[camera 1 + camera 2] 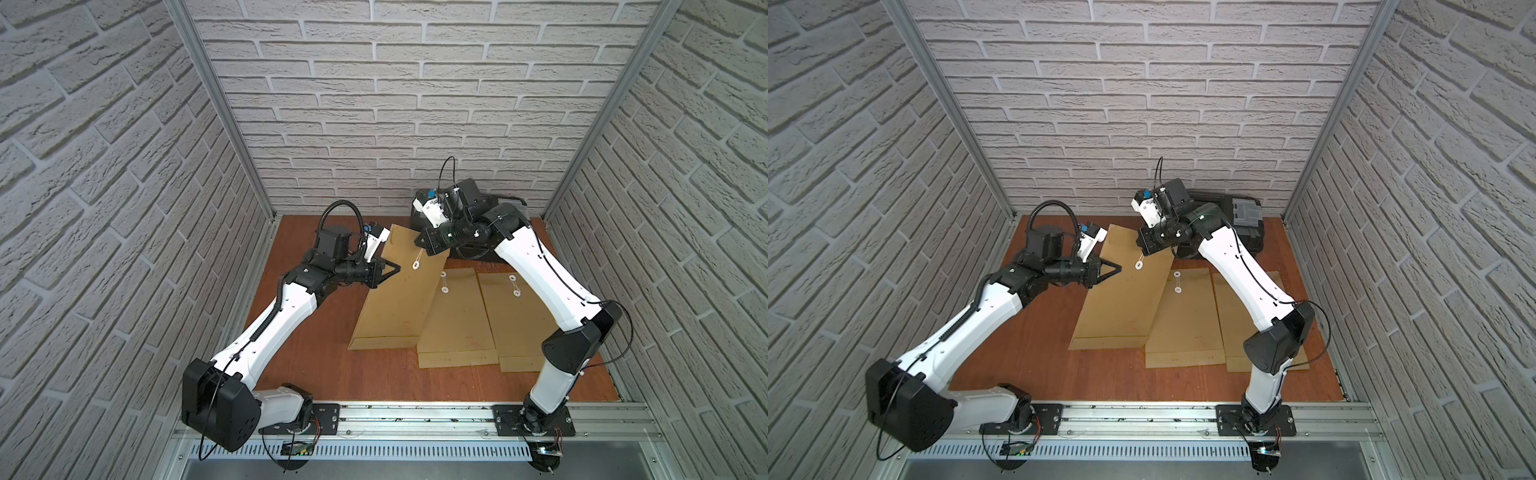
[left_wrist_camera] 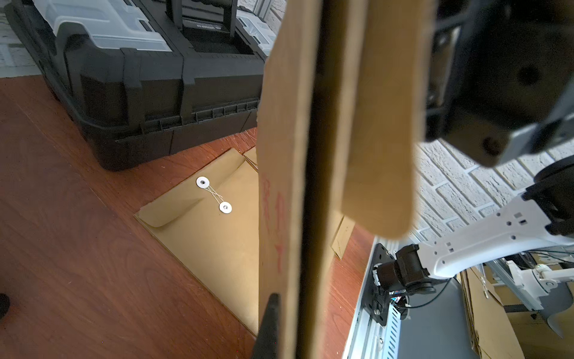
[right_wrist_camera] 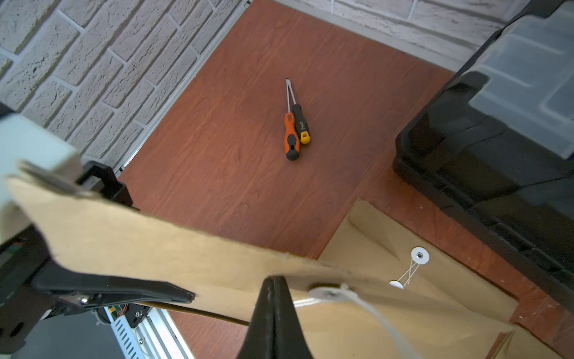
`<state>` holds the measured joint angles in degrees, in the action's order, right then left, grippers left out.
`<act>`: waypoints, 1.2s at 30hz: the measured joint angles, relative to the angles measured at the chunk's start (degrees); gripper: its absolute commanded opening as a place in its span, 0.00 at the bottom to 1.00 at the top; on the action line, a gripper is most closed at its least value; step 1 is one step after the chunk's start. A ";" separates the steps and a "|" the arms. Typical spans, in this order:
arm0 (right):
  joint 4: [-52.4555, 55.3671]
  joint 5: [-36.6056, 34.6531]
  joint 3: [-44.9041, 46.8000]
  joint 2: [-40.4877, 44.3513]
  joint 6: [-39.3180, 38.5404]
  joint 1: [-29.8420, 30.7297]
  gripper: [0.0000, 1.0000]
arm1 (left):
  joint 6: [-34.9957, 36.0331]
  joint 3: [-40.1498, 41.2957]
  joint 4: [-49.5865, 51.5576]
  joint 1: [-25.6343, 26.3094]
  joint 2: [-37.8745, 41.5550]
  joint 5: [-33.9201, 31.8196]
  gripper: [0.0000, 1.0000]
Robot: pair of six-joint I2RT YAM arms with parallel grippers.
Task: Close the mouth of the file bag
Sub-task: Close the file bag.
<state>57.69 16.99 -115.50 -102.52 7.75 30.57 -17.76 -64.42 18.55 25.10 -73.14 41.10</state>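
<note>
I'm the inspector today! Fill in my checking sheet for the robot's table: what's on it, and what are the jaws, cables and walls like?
Surface: reddish wooden table, flat.
Job's things: file bag raised at its mouth end, string loose. The second file bag and third file bag lie flat beside it, strings wound.
Clutter: black toolbox at the back. An orange screwdriver and a black-yellow screwdriver lie side by side, touching.
Grippers: left gripper has jaws shut on the file bag's raised end, right gripper has jaws shut in front of it, by the string.
Cables: black cable loop over the left wrist, thin one over the right.
Surroundings: brick-pattern walls; metal rail in front.
</note>
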 measured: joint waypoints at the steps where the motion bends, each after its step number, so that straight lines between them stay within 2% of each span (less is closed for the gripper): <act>1: -0.81 1.07 1.25 0.11 0.52 0.02 0.03 | -0.07 0.00 -0.02 -0.09 0.00 -0.15 0.00; 6: -4.17 5.90 6.25 1.33 3.10 0.33 0.03 | -0.37 0.00 -0.39 -1.05 0.02 -1.16 0.00; 11: -8.94 10.47 12.24 5.53 6.14 0.63 0.24 | -1.18 0.87 -3.10 -2.58 0.81 -2.54 0.00; 15: -10.43 12.00 14.43 9.46 7.08 -0.59 0.27 | -0.72 1.84 -4.39 -3.30 1.97 -3.32 0.00; 22: -15.17 8.87 19.96 16.98 10.03 -7.37 0.29 | 0.13 2.19 -5.77 -3.17 2.54 -3.41 0.00; 29: -26.29 4.94 30.71 19.10 15.19 -7.08 0.31 | 0.15 2.19 -6.16 -1.97 2.86 -3.61 0.00; 36: -32.30 4.81 29.77 17.53 21.35 -7.15 0.39 | 0.72 2.19 -6.05 -0.90 2.89 -3.72 0.00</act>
<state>25.39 21.80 -85.73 -84.99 29.10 23.42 -17.04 -62.24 12.49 24.21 -70.26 37.39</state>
